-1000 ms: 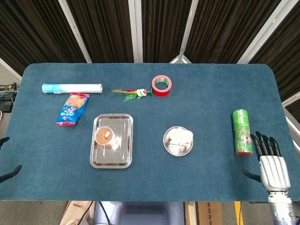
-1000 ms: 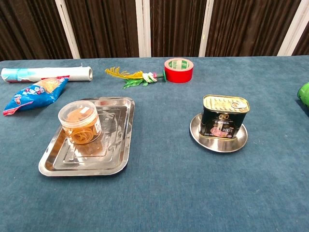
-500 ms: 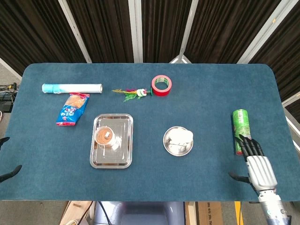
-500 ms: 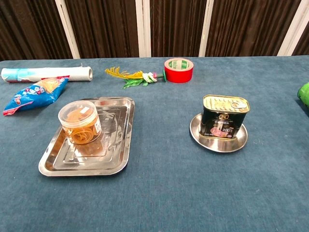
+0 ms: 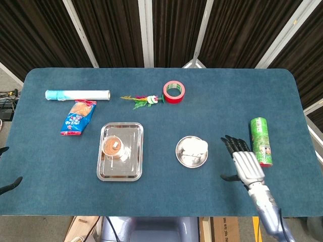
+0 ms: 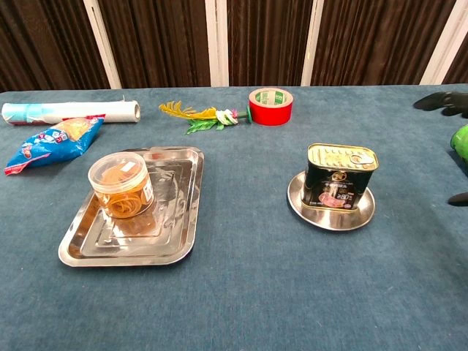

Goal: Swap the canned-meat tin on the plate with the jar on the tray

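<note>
Hovering over the blue cloth, our right hand [image 5: 243, 160] held nothing, its dark fingers [image 5: 231, 143] spread apart. We saw the black rectangular canned-meat tin [image 6: 338, 175] upright on the round steel plate [image 6: 307, 206], near the hand, toward the clear jar [image 6: 121, 184] on the steel tray [image 6: 179, 234]

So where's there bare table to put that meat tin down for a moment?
Bare cloth lies between the steel tray and the round plate, and along the near edge. It is tighter between the plate and the right hand.
</note>
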{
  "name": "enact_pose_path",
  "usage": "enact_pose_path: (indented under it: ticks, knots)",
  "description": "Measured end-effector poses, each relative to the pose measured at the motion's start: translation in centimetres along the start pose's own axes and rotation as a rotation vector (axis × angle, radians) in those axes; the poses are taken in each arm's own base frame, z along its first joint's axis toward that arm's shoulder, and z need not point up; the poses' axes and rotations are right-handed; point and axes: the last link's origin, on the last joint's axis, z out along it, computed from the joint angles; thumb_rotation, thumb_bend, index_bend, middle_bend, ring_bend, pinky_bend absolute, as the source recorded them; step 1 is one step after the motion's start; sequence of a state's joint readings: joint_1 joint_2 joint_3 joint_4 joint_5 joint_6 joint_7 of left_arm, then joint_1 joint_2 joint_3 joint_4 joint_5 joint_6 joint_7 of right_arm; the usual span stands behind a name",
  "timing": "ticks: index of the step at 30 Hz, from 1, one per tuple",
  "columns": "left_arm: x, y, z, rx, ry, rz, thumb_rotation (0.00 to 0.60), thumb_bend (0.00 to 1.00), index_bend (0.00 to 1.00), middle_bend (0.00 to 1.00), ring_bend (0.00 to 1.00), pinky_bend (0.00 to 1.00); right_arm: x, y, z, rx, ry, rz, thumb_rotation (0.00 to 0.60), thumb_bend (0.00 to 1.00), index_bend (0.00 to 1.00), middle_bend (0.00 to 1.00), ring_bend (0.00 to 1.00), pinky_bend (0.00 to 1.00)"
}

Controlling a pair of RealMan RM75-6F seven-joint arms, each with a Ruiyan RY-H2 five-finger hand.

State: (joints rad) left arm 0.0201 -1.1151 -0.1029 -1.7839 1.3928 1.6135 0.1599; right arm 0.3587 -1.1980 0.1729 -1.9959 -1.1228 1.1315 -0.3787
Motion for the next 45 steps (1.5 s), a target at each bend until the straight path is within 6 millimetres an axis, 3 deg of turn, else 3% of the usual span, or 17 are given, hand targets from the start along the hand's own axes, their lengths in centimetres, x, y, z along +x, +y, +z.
enact_pose_path:
  ticks: [8, 17, 21, 27, 32, 35, 39, 45]
  knots:
    - [-0.1, 0.0, 0.1, 0.005, -0.003, 0.003, 0.600, 0.16, 0.21, 0.00, 0.00, 0.07, -2.2, -3.5, 3.7, -0.004, -0.078, -0.037, 0.600, 0.00, 0.00, 0.01, 0.00, 0.00]
    - [-0.1, -0.2, 0.4, 0.019, 0.001, 0.006, 0.600, 0.15, 0.21, 0.00, 0.00, 0.07, -3.6, -4.9, 6.1, -0.018, -0.065, -0.064, 0.600, 0.00, 0.03, 0.11, 0.02, 0.00]
    - [-0.1, -0.2, 0.4, 0.023, 0.004, 0.007, 0.600, 0.16, 0.21, 0.00, 0.00, 0.07, -3.9, -5.3, 6.9, -0.022, -0.053, -0.072, 0.600, 0.00, 0.15, 0.24, 0.09, 0.00]
    - [-0.2, -0.2, 0.5, 0.026, 0.004, 0.013, 0.600, 0.16, 0.22, 0.00, 0.00, 0.07, -4.2, -5.8, 7.7, -0.021, -0.027, -0.068, 0.600, 0.00, 0.52, 0.48, 0.27, 0.00]
    - [-0.3, -0.2, 0.5, 0.030, 0.002, 0.014, 0.600, 0.15, 0.23, 0.00, 0.00, 0.07, -4.8, -6.2, 8.6, -0.015, 0.029, -0.043, 0.600, 0.00, 0.64, 0.55, 0.34, 0.00]
    - [-0.2, -0.2, 0.5, 0.036, 0.007, 0.014, 0.600, 0.16, 0.24, 0.00, 0.00, 0.07, -5.2, -6.4, 9.3, -0.017, 0.066, -0.043, 0.600, 0.06, 0.72, 0.60, 0.39, 0.00]
    - [-0.3, -0.3, 0.6, 0.041, 0.006, 0.016, 0.600, 0.16, 0.24, 0.00, 0.00, 0.07, -5.6, -6.7, 10.0, -0.018, 0.113, -0.038, 0.600, 0.13, 0.76, 0.64, 0.42, 0.01]
    - [-0.3, -0.2, 0.6, 0.039, 0.003, 0.014, 0.600, 0.16, 0.25, 0.00, 0.00, 0.07, -5.2, -7.2, 10.4, -0.009, 0.173, -0.014, 0.600, 0.13, 0.76, 0.64, 0.42, 0.01]
